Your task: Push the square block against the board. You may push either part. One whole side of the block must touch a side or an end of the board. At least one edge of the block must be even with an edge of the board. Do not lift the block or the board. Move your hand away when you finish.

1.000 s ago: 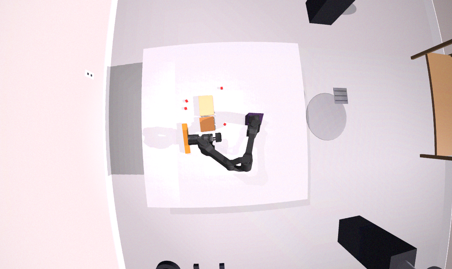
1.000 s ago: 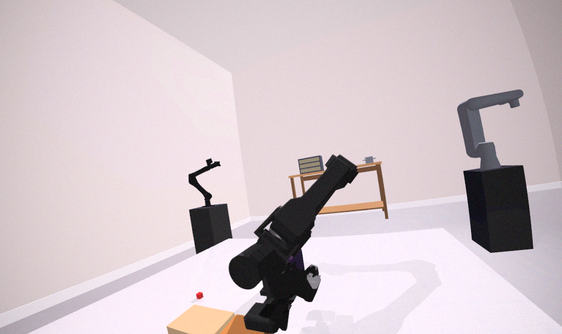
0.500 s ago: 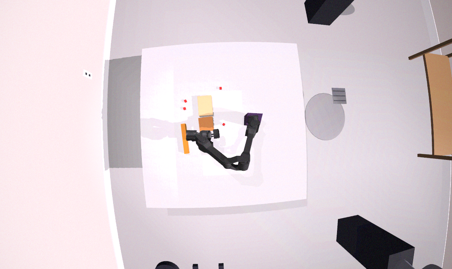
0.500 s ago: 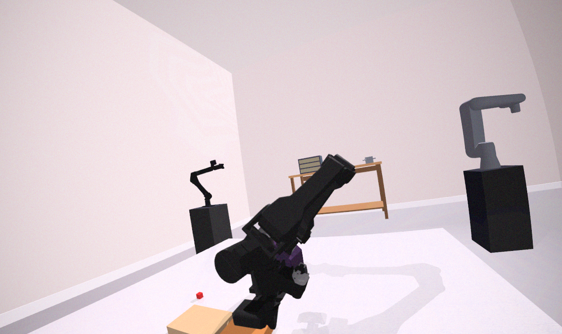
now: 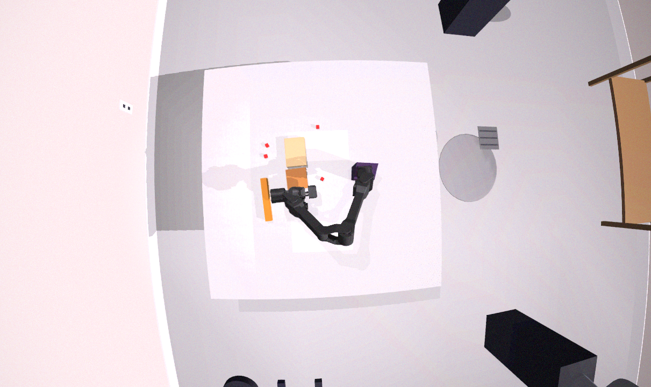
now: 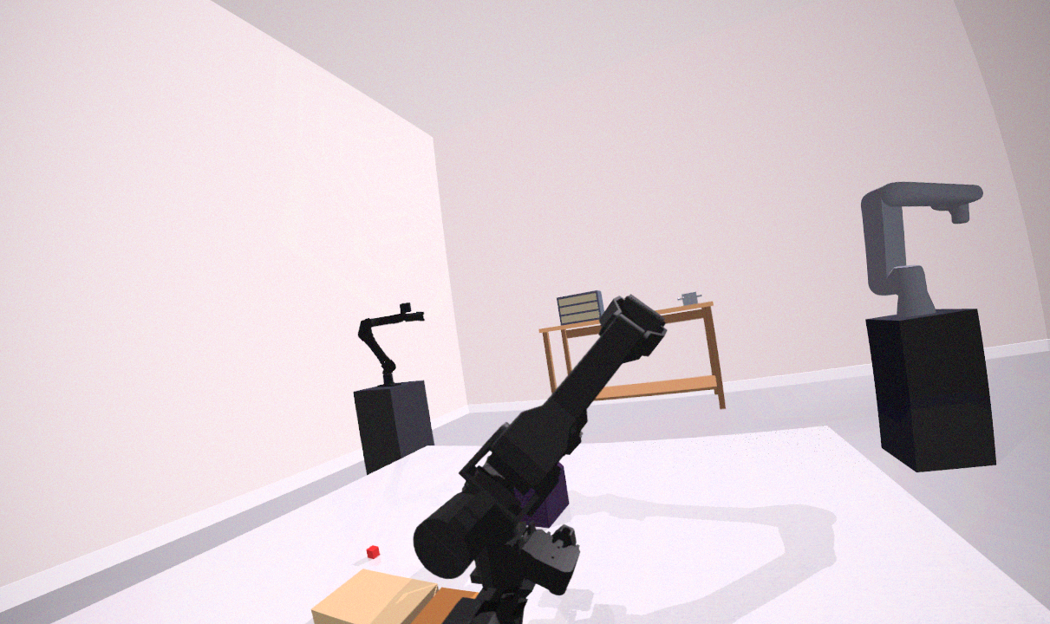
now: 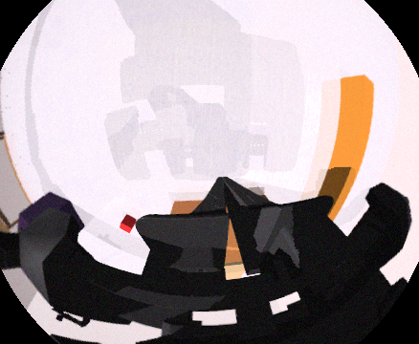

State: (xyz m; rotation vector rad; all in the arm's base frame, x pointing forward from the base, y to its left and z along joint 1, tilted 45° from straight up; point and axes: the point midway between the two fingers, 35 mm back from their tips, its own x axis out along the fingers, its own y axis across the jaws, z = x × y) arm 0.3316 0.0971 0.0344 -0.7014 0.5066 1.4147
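on the white table [image 5: 394, 106] [image 6: 707, 473] [image 7: 85, 57], the black arm [image 5: 353, 204] [image 6: 536, 442] folds round so that its wrist stands over the near end of the work, presumably to push toward the board. the tan board [image 5: 295, 151] [image 6: 376, 595] [image 7: 233, 272] lies flat, its end facing the block as a stop. the square orange-brown block [image 5: 297, 177] [image 6: 444, 607] [image 7: 183, 206] lies just beside that end, roughly in line; whether the faces fully touch cannot be told. the long orange bar [image 5: 265, 199] [image 7: 355, 119] lies apart, seemingly no part of the job. the gripper [image 7: 221, 182] is closed on nothing, likely to make one blunt pusher; the wrist hides its contact with the block. a red cube [image 5: 321, 179] [image 7: 128, 223] sits off to one side. a light, straight nudge may be needed if a gap remains, as off-centre force could turn the block; then the hand should back away.
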